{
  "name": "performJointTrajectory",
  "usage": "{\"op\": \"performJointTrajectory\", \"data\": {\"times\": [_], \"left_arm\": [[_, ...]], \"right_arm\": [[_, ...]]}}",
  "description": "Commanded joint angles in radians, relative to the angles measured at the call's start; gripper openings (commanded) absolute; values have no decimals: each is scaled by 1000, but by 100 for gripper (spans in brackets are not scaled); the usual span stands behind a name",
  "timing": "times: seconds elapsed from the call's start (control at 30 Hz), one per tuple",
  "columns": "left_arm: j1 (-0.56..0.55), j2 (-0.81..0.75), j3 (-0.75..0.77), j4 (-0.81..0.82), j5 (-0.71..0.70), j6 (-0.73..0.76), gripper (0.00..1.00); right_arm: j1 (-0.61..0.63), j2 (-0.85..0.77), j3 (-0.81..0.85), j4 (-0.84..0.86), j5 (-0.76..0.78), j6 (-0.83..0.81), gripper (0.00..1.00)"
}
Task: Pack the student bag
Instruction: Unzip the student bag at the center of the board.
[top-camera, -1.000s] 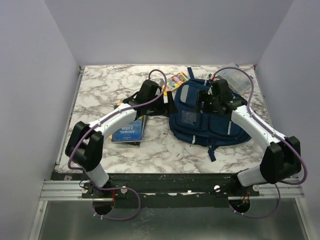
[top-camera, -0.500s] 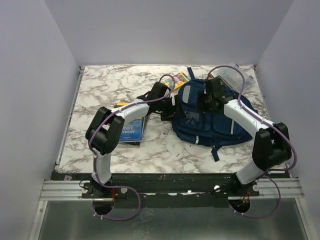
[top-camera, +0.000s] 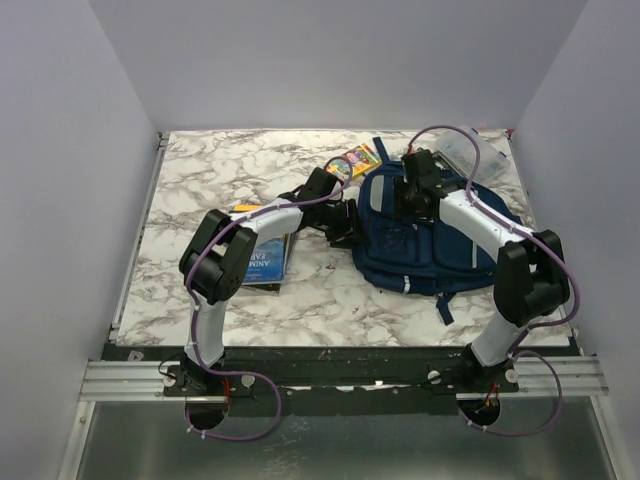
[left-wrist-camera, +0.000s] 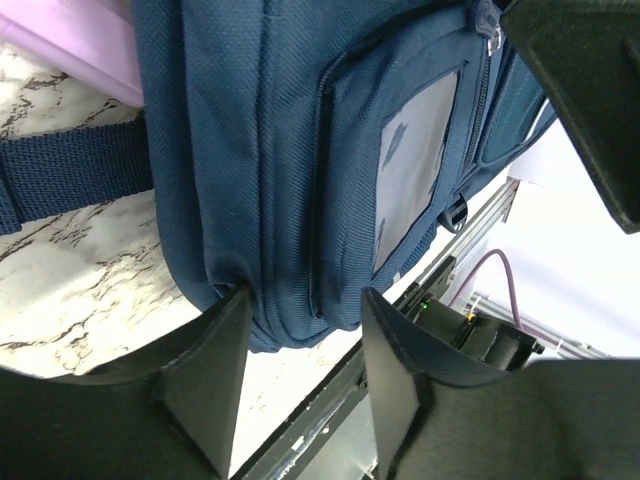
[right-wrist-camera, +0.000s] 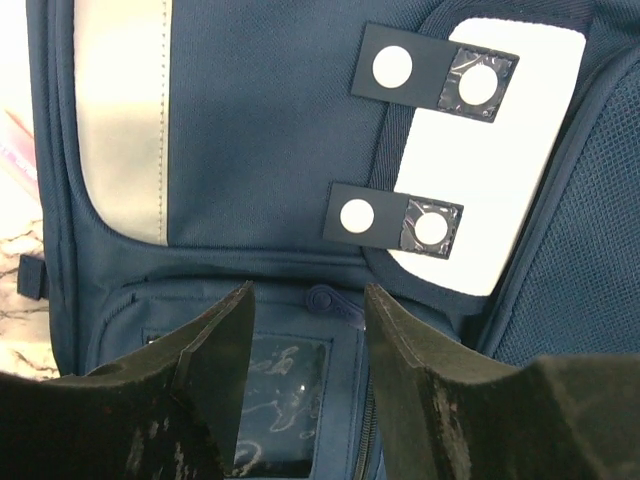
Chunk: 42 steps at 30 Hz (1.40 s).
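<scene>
Marble bench (top-camera: 200, 180) boxed by pale walls (top-camera: 60, 150) on three sides; open surface remains at far left and along the near edge. Right of centre lies the student bag (top-camera: 430, 250), front panel up, near the bench's right edge. The left gripper (left-wrist-camera: 305, 300) straddles the bag's left seam; whether its jaws clamp it cannot be told. The right gripper (right-wrist-camera: 306, 296) holds its jaws apart over a zip pull (right-wrist-camera: 335, 302). An Animal Farm book (top-camera: 262, 262) lies left of the bag.

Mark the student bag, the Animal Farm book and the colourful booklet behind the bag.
student bag (top-camera: 425, 260), top external view, on its navy front.
Animal Farm book (top-camera: 265, 268), top external view, on its blue cover.
colourful booklet (top-camera: 352, 160), top external view, on its printed cover.
</scene>
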<state>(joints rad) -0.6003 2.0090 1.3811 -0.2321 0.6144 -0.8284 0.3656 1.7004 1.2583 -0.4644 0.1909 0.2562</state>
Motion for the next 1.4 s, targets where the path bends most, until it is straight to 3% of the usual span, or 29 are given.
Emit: {"op": "performJointTrajectory", "data": {"times": [0.0, 0.3, 0.57, 0.73, 0.87, 0.97, 1.2, 1.37], "left_arm": [[-17, 26, 26, -31, 40, 3, 46], [-26, 34, 32, -48, 27, 8, 36], [-26, 35, 36, -60, 8, 16, 36], [-26, 39, 35, -62, 7, 13, 36], [-25, 36, 36, -62, 4, 20, 36], [-26, 33, 39, -65, -1, 28, 44], [-36, 35, 51, -68, 4, 47, 78], [-45, 55, 65, -75, 18, 57, 80]], "right_arm": [[8, 34, 36, -7, 40, -16, 49], [61, 87, 13, -58, 226, -31, 48], [70, 109, -28, -37, 444, -15, 41], [84, 78, -50, -22, 479, 41, 27], [84, -6, -81, -43, 405, 190, 12], [82, -86, -130, -26, 379, 297, 1], [73, -196, -219, -24, 284, 394, 1], [72, -269, -302, 97, 263, 261, 0]]}}
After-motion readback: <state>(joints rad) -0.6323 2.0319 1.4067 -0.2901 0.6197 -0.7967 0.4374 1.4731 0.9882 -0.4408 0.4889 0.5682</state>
